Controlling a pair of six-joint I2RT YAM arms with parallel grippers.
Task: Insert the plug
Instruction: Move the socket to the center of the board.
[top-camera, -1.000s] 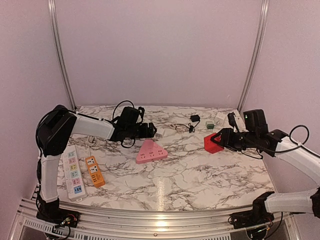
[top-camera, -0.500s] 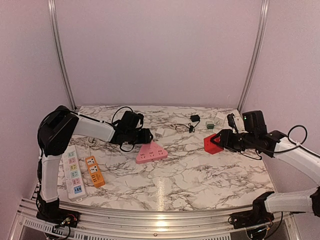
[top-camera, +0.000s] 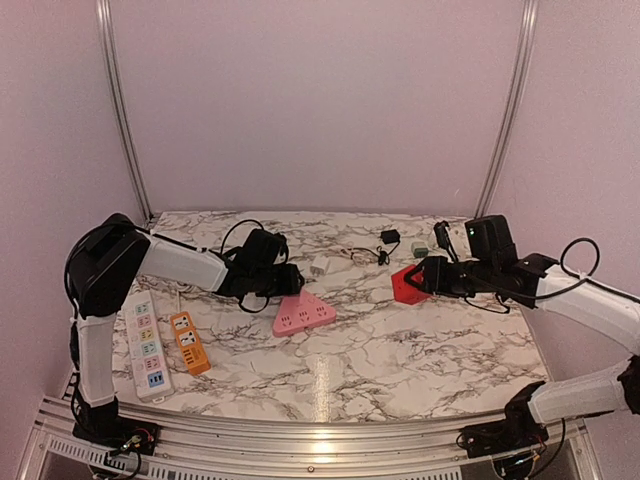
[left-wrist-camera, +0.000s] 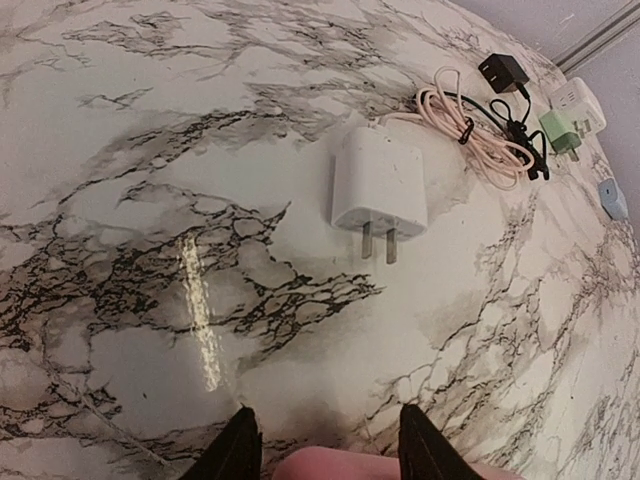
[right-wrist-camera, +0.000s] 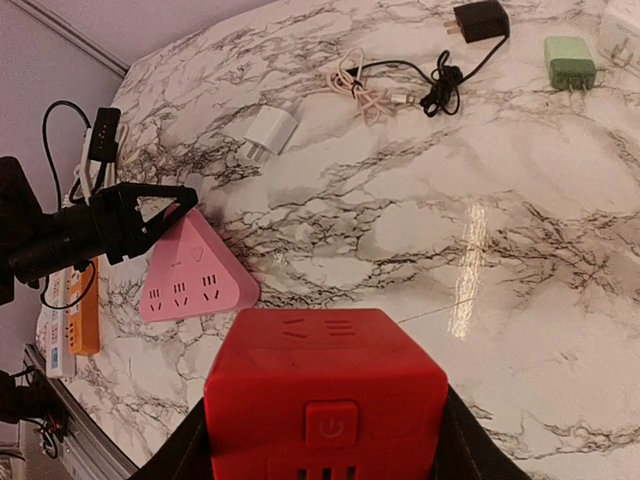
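Pre-insertion staging: right gripper (top-camera: 420, 278) clamps the red cube socket (right-wrist-camera: 325, 400), left gripper (left-wrist-camera: 328, 455) (partly shut) brackets the apex of the pink socket (top-camera: 303, 313); next, probably grasp the white plug (left-wrist-camera: 378, 185).

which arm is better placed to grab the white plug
Left. Its tool is shut on the pink socket, with the white plug close by; the right tool is shut on the red cube.
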